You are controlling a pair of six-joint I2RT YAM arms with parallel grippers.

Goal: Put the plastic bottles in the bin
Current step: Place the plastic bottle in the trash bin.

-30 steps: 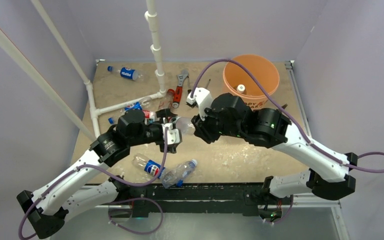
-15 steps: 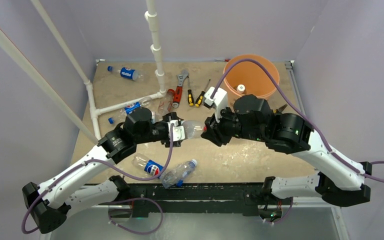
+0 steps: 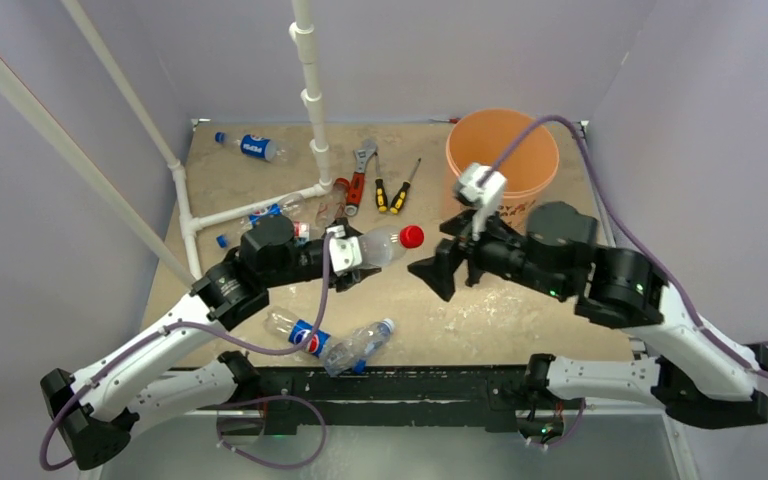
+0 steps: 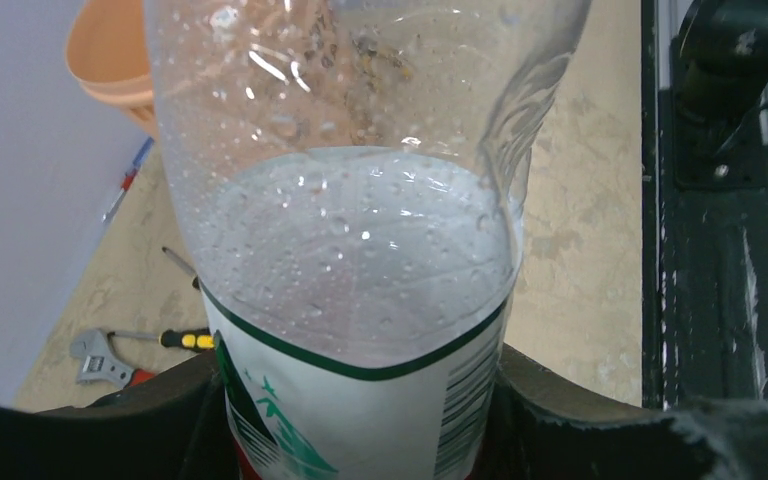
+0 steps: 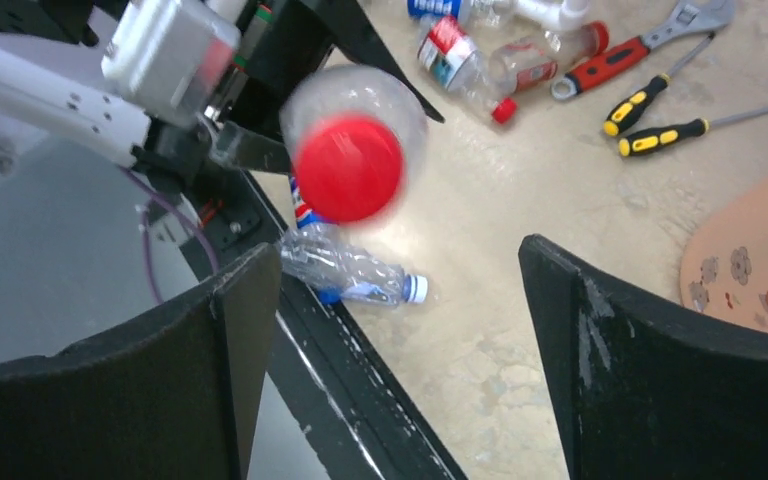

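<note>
The right gripper (image 3: pixel 436 262) has let go of the red-capped bottle (image 3: pixel 385 243) and drawn back from it. Its jaws now stand wide apart, facing the red cap across a small gap. The left gripper (image 3: pixel 345 252) has closed and is clamped on the labelled lower half of this bottle. It holds the bottle above the table with the cap pointing at the right gripper. The bottle is clear, with droplets inside.

The orange bin (image 3: pixel 525 160) stands beyond and behind the right gripper. That gripper's own wrist and arm lie on the near side of the bin, stretching away to the right.

On the far side of the left gripper lie two screwdrivers (image 3: pixel 381 195), a red-handled wrench (image 3: pixel 360 168) and some loose bottles (image 3: pixel 282 212) beside the white pipe frame (image 3: pixel 310 95). On its near side, on the table, a near Pepsi bottle (image 3: pixel 298 334) and a crumpled clear bottle (image 3: pixel 360 345) lie touching. A far Pepsi bottle (image 3: pixel 252 146) lies well apart from both grippers, in the far left corner.
</note>
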